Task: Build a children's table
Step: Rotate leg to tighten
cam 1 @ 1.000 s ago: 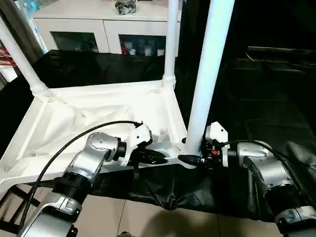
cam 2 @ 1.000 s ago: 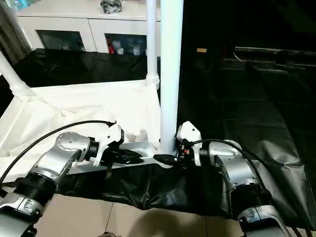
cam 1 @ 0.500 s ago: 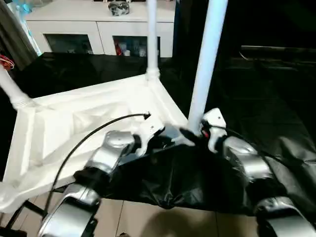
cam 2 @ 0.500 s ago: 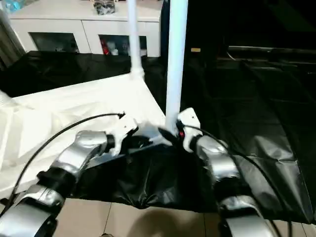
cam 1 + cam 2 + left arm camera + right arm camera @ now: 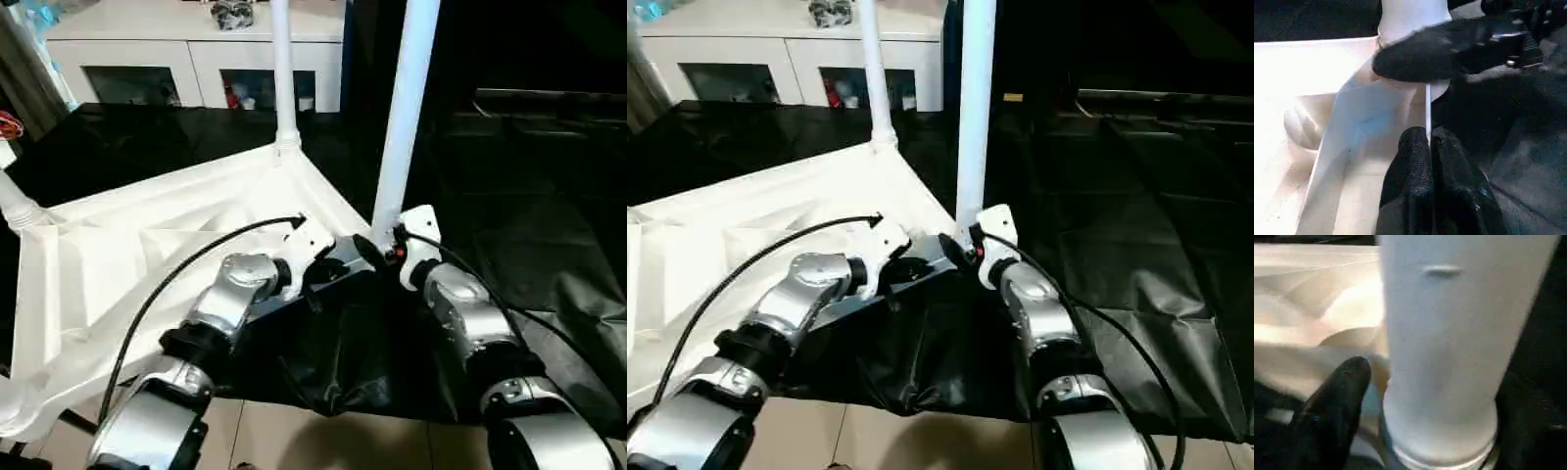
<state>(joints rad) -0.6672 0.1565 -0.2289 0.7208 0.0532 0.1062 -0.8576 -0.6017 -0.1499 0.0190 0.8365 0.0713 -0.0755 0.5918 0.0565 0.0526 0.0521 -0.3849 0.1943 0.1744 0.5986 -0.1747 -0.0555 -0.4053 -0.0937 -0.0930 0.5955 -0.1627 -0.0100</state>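
The children's table lies upside down: its white tabletop (image 5: 147, 264) rests on the black cloth, and white legs stand in its corner sockets. The near leg (image 5: 402, 108) rises at the corner in front of me, another leg (image 5: 282, 69) stands behind it, and a third (image 5: 15, 201) is at the far left. My left gripper (image 5: 343, 266) is shut on the tabletop's thin rim (image 5: 1427, 105) beside that corner. My right gripper (image 5: 377, 245) is open around the near leg's base (image 5: 1449, 357). One finger (image 5: 1337, 401) stands just off the tube.
The black-draped table (image 5: 529, 196) stretches away to the right and behind. A white cabinet (image 5: 196, 39) stands at the back. Light floor (image 5: 274, 431) shows below the cloth's hanging edge. A black cable (image 5: 196, 259) arcs over my left forearm.
The tabletop has turned on the cloth, its near corner pushed away from me with both grippers following. The right fingers have spread wider at the leg's base. The left grip is unchanged.
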